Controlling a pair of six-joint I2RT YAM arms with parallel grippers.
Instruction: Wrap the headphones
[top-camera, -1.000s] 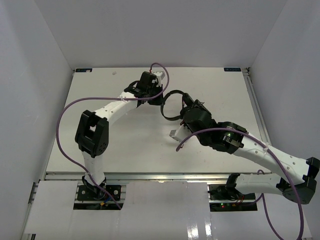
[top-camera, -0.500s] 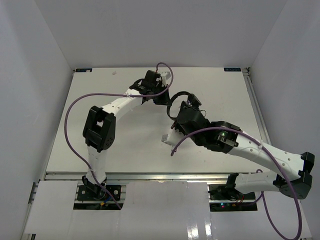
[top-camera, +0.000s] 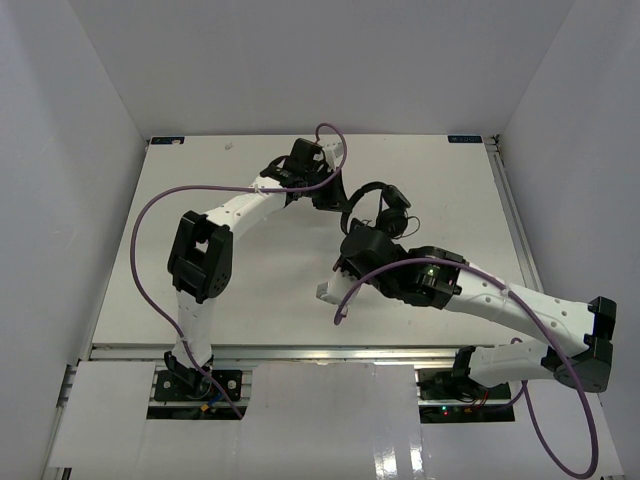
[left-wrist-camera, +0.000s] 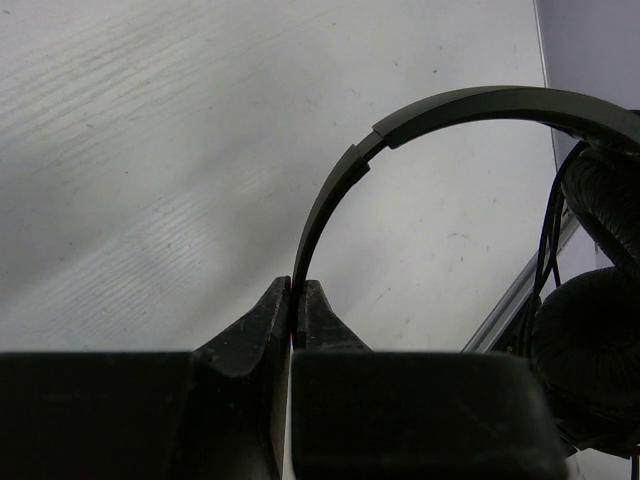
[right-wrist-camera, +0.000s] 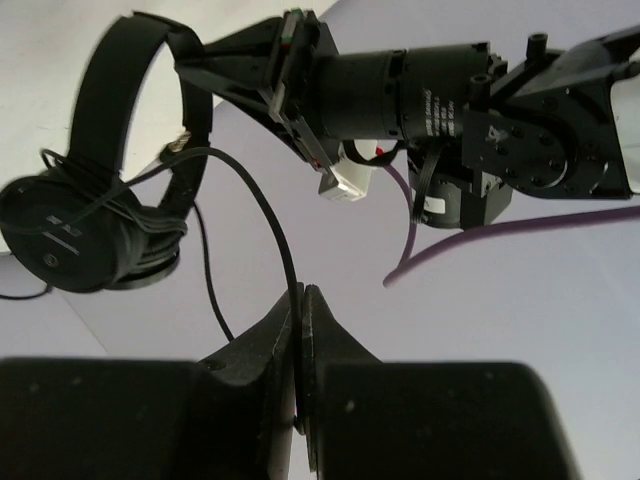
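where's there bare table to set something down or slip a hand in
Widest bare table lies right of the headphones, out to the table's right edge. Another free patch sits near-centre, between the left arm's elbow and the right arm. Crowded at far centre: the left gripper pinches the headband, the right gripper the cord.

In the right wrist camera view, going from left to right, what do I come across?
earcups → headband → left tool, shut on the headband → small white block → black wrist joint of the left arm.
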